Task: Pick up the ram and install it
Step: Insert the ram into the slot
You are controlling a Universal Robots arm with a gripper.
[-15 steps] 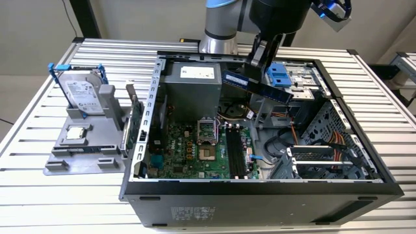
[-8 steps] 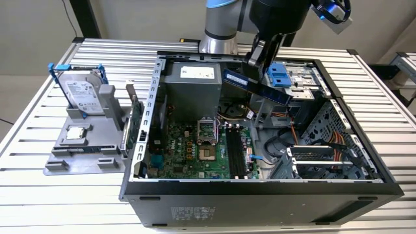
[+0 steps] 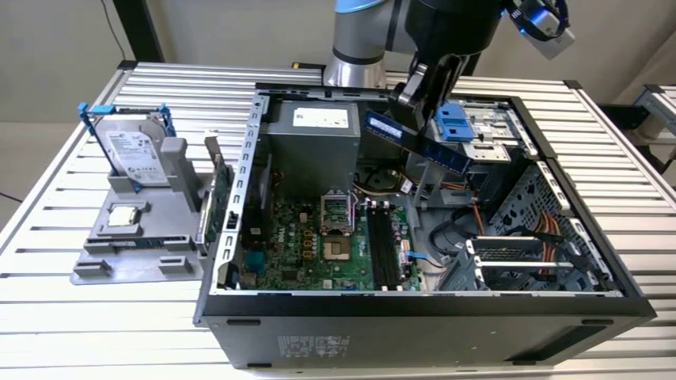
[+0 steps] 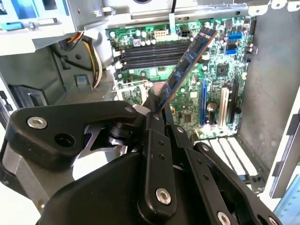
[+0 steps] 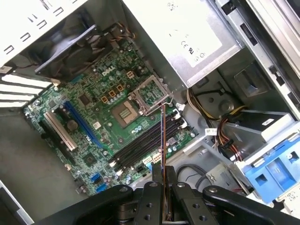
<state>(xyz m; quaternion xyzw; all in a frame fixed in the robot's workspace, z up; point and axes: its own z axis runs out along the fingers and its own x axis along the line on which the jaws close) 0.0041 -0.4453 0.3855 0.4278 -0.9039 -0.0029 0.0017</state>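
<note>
Exterior view: hand point(image 3: 407, 111) pinched shut on ram's middle, stick tilted above open case point(image 3: 423, 305).

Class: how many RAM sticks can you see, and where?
1 for sure: the ram is clamped in the gripper, tilted above the open computer case. A green board standing outside the case might be another.

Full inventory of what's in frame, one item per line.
ram: 1, blue-green, held above open case
case: 1, black, on table
motherboard: 1, green, inside case
memory slots: 4, black, empty, on motherboard
power supply: 1, grey, inside case
hard drive: 1, silver, blue frame, upright on stand
CPU: 1, silver, flat on stand
stand: 1, grey, exterior view's left of case
table: 1, silver, slatted
arm: 1, above case
gripper: 1, black, shut on ram
</note>
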